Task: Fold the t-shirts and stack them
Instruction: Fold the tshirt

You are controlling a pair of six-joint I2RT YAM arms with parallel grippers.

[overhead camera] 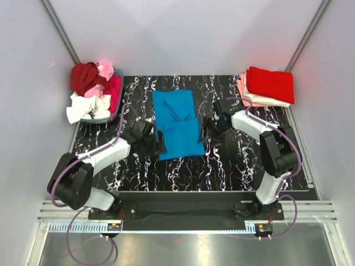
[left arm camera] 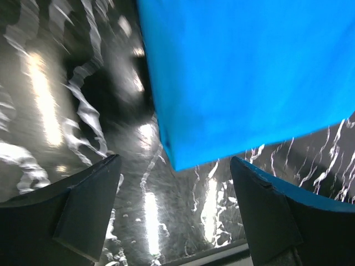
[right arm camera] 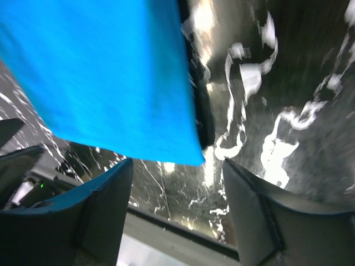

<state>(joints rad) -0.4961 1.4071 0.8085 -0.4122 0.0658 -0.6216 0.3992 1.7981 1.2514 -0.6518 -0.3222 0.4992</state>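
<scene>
A bright blue t-shirt (overhead camera: 177, 124) lies folded lengthwise in the middle of the black marbled table (overhead camera: 233, 166). My left gripper (overhead camera: 159, 143) stands open at its near left corner, off the cloth. That corner (left arm camera: 183, 149) lies just beyond the open fingers (left arm camera: 94, 199) in the left wrist view. My right gripper (overhead camera: 209, 128) is open beside the shirt's right edge. In the right wrist view the blue corner (right arm camera: 183, 149) lies ahead of the spread fingers (right arm camera: 252, 216), with nothing between them. Unfolded t-shirts fill a basket (overhead camera: 113, 108) at the back left.
A stack of folded shirts, red (overhead camera: 270, 83) on top of white and pink ones, sits at the back right corner. The basket holds dark red (overhead camera: 84, 75), pink, magenta and white cloth (overhead camera: 83, 108). White walls close in the table on three sides.
</scene>
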